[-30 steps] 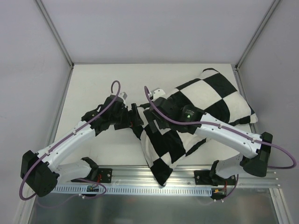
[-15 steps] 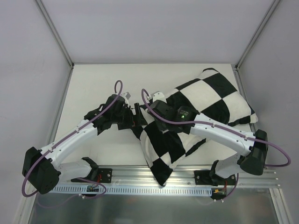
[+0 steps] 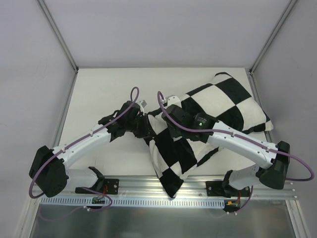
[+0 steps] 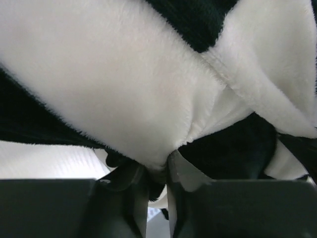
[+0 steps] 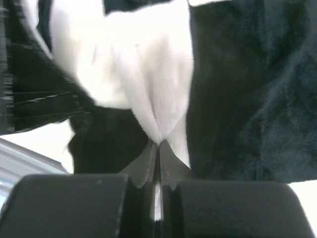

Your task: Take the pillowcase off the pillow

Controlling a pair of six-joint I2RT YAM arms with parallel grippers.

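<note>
The black-and-white checkered pillowcase (image 3: 223, 106) lies from the table's back right to the near centre, bulging. The pillow is hidden inside it. At the cover's left edge my left gripper (image 3: 145, 127) is shut, and in the left wrist view its fingertips (image 4: 158, 166) pinch a fold of white plush pillowcase (image 4: 124, 89). Just to the right, on top of the cover, my right gripper (image 3: 166, 121) is shut too. The right wrist view shows this gripper (image 5: 158, 144) nipping a thin ridge of white pillowcase (image 5: 148, 74) beside a black square.
The white table (image 3: 99, 94) is bounded by grey walls and metal frame posts at the sides and back. An aluminium rail (image 3: 163, 196) runs along the near edge between the arm bases, and the cover's lower corner reaches it.
Both grippers went from open to shut on the pillowcase, the right one first. The left arm slid right onto the cover's left edge.
</note>
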